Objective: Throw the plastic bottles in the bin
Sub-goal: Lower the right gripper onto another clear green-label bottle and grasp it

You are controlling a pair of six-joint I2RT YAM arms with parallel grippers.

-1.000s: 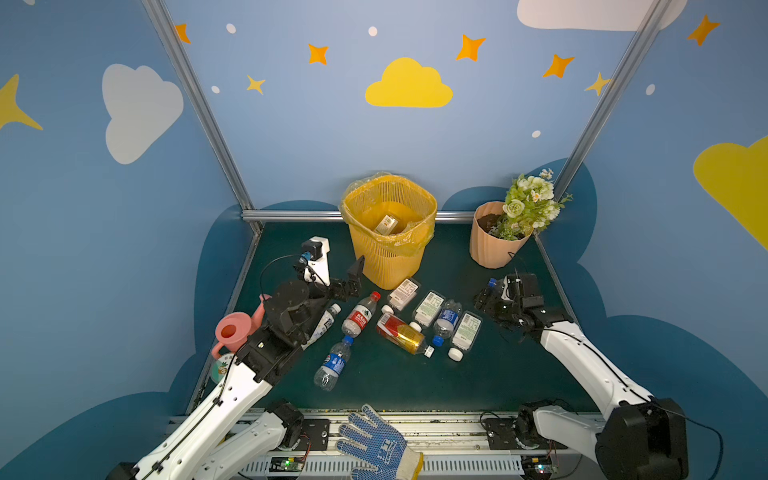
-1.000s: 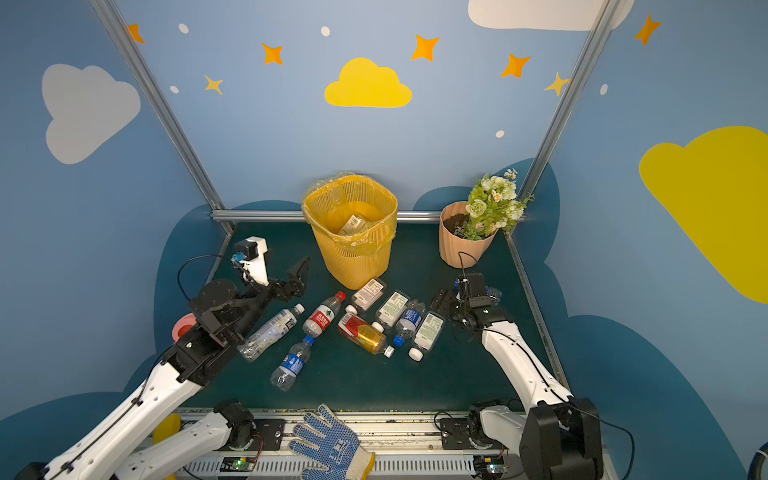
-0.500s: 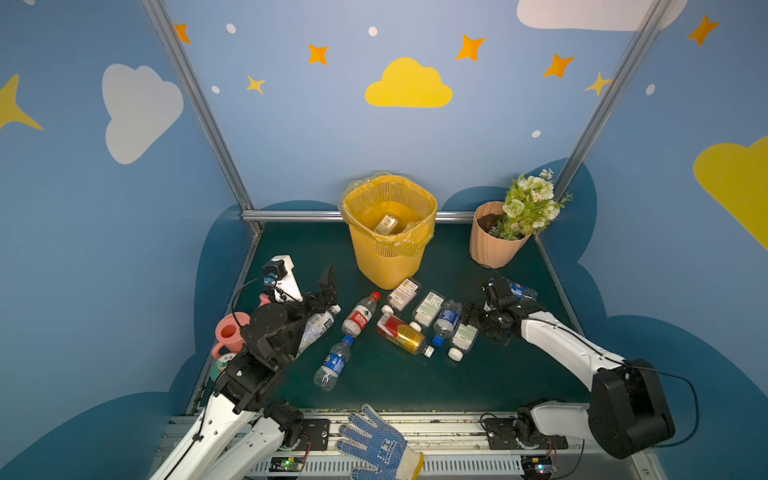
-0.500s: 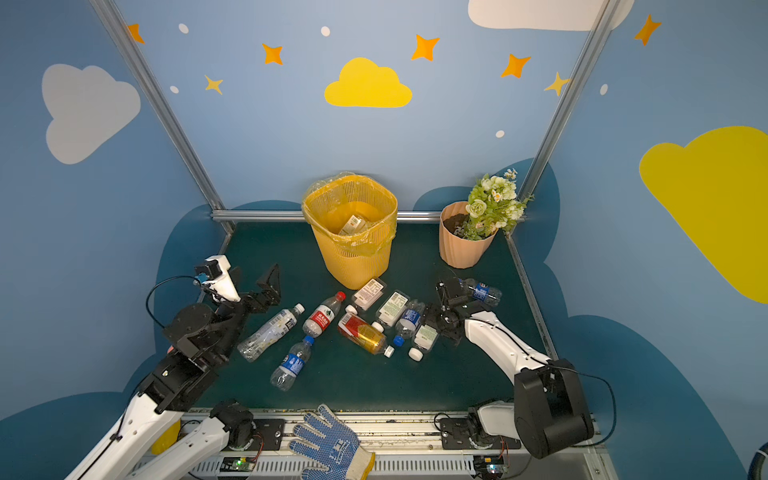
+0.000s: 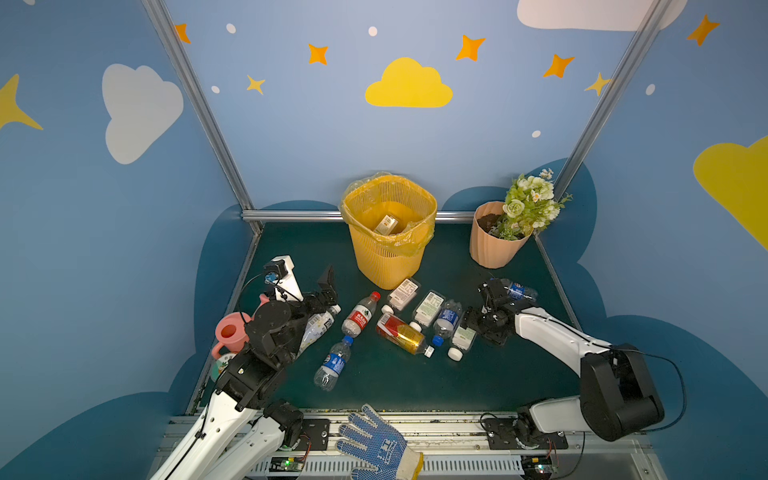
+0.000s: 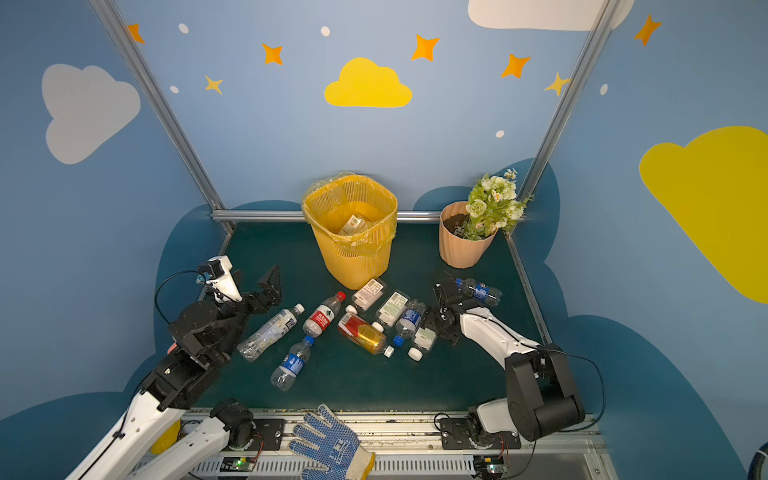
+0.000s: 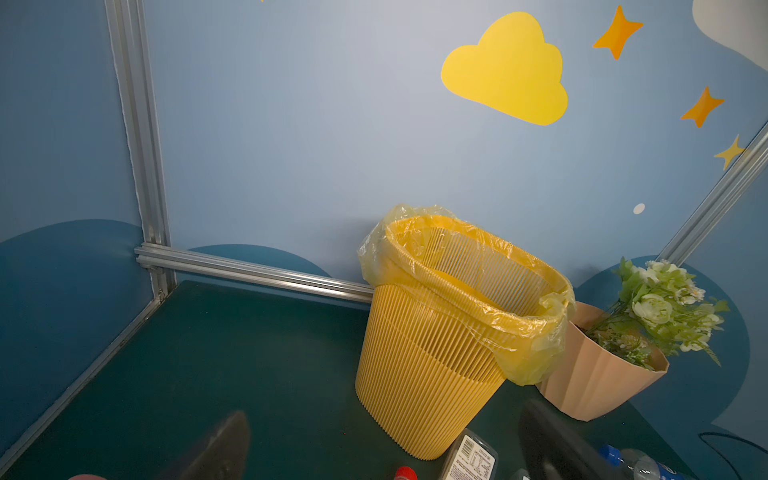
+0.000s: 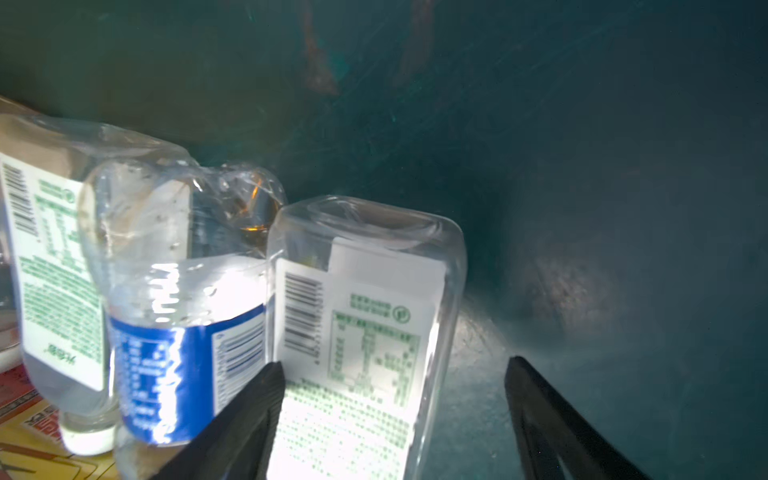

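Observation:
The yellow bin (image 5: 388, 232) (image 7: 449, 340) stands at the back with one bottle (image 5: 386, 224) inside. Several plastic bottles lie in a row on the green mat, among them a red-labelled one (image 5: 360, 318) and a yellow one (image 5: 401, 334). My right gripper (image 5: 473, 328) (image 8: 395, 399) is open and low, straddling a white-barcoded bottle (image 5: 462, 338) (image 8: 365, 316); one finger touches its side, the other stands clear. A blue-labelled bottle (image 8: 183, 332) lies against it. My left gripper (image 5: 309, 286) (image 7: 386, 444) hangs open and empty above the mat, left of the row.
A peach flower pot (image 5: 496, 241) stands right of the bin. A blue-capped bottle (image 5: 517, 291) lies behind my right arm. A pink watering can (image 5: 230, 332) sits by my left arm. A blue glove (image 5: 374, 444) lies on the front rail.
My left arm has pulled back from the bin toward the front left, still open. My right gripper swung left and down over the barcoded bottle, its jaws narrowing.

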